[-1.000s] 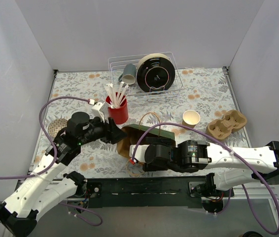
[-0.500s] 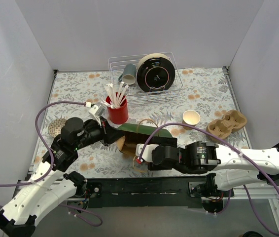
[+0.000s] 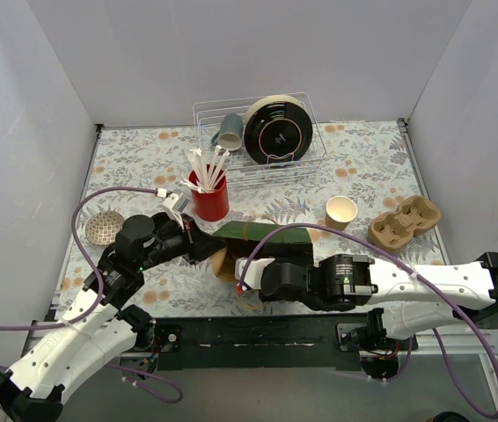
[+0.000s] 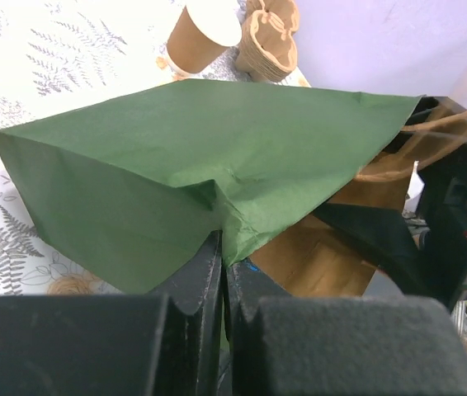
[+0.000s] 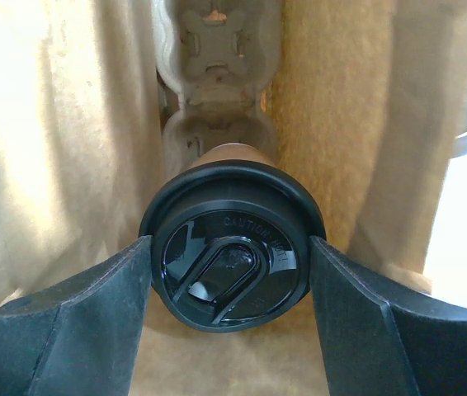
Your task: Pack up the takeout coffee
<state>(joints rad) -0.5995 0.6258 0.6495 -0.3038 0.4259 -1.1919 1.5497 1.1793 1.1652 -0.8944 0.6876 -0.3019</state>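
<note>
A green paper bag [image 3: 262, 234] with a brown inside stands upright mid-table, its mouth facing up. My left gripper [image 4: 224, 247] is shut on the bag's [image 4: 176, 157] green edge at that mouth. Inside the bag, my right gripper [image 5: 232, 268] is shut on a brown takeout coffee cup with a black lid [image 5: 242, 247]; both fingers press the lid's rim. Behind the cup, a moulded cardboard cup carrier [image 5: 217, 49] lies deeper in the bag. From above, the bag hides the cup and the right fingers.
An empty paper cup [image 3: 341, 210] and a second cardboard carrier [image 3: 405, 220] stand at the right. A red cup of straws [image 3: 209, 198] is just behind the bag. A wire dish rack [image 3: 258, 132] sits at the back, a patterned bowl [image 3: 104, 227] at the left.
My left gripper has closed onto the bag's edge and shifted slightly. The bag's top has flattened and the right arm has moved a little at its mouth.
</note>
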